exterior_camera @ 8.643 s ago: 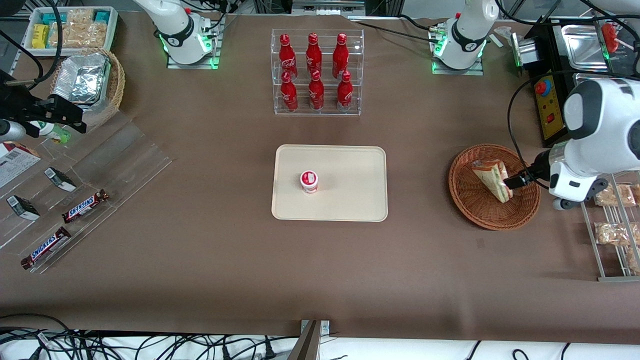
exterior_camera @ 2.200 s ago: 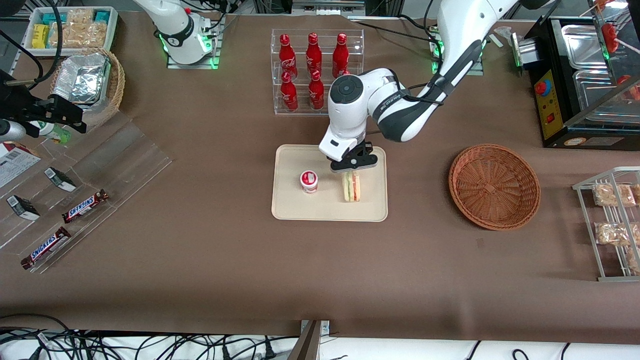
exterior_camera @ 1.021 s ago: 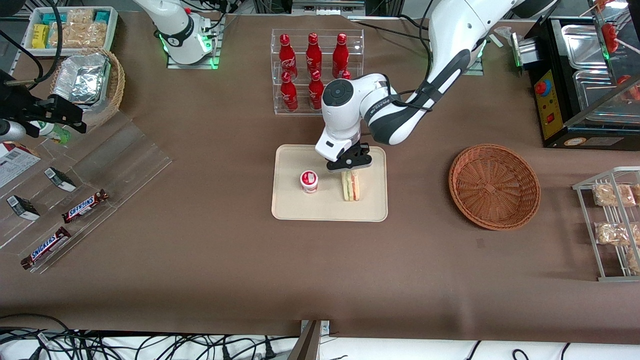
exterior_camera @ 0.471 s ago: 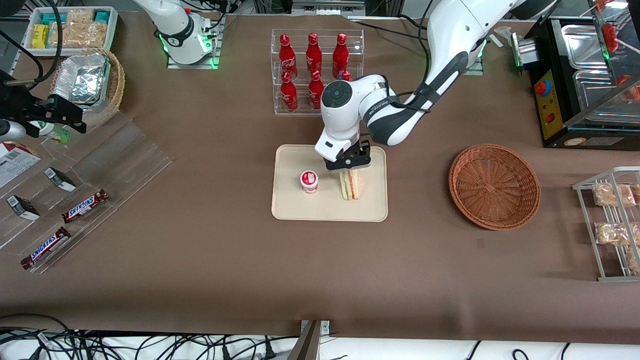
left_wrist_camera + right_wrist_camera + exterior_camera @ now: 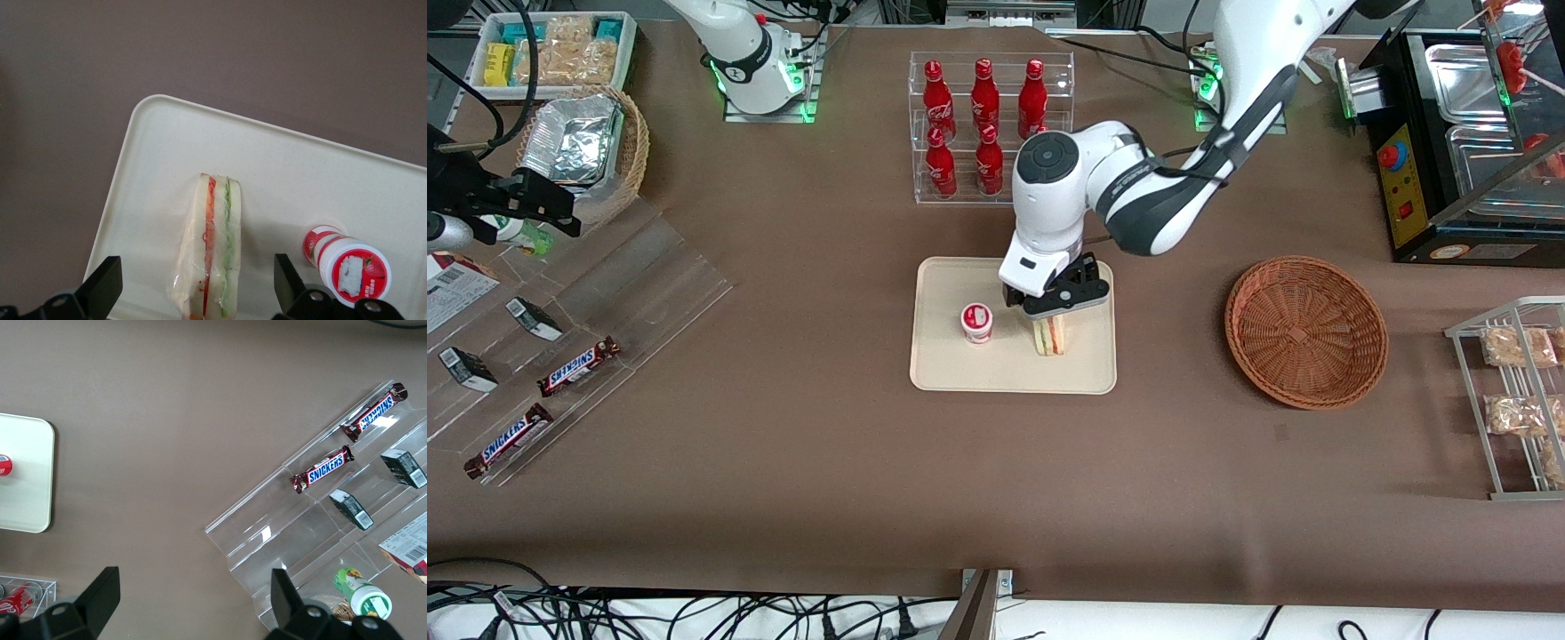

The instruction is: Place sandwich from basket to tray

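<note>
Sandwich (image 5: 1051,336) stood on edge on the tray (image 5: 951,369) beside the yogurt cup (image 5: 976,322); the gripper (image 5: 1056,300) hung above the sandwich, fingers (image 5: 103,293) apart.

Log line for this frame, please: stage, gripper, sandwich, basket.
stage: release on tray | gripper: open, above sandwich | sandwich: on tray beside yogurt cup, standing on edge | basket: empty
</note>
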Robot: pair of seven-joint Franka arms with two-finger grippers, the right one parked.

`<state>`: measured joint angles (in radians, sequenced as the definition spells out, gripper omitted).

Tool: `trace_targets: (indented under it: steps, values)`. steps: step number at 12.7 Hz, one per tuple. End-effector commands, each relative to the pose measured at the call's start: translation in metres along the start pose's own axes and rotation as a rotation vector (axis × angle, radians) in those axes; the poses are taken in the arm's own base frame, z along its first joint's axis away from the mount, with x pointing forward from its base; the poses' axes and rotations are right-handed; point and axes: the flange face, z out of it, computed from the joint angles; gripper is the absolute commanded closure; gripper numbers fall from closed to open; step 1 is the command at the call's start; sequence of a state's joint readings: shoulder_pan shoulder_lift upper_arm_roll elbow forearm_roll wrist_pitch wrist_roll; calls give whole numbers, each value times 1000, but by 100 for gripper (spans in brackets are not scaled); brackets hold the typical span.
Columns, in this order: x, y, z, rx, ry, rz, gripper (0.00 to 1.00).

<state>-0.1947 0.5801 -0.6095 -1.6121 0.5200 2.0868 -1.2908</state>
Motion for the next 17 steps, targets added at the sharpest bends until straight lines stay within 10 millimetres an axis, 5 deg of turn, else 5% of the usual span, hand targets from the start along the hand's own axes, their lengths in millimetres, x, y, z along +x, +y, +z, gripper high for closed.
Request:
trace_targets:
  steps: [1,4,7,14,15,17]
  values:
    - [37,-30,-58,-40,-58,-10,0]
    - [102,-86,-124,-21,-181,58,0]
    - [167,-162,-159,-7,-228,79,0]
    - [253,-331,-165,-100,-275,241,0]
    - [261,-366,-168,-146,-272,290,0]
    - [257,-392,-161,-154,-281,371,0]
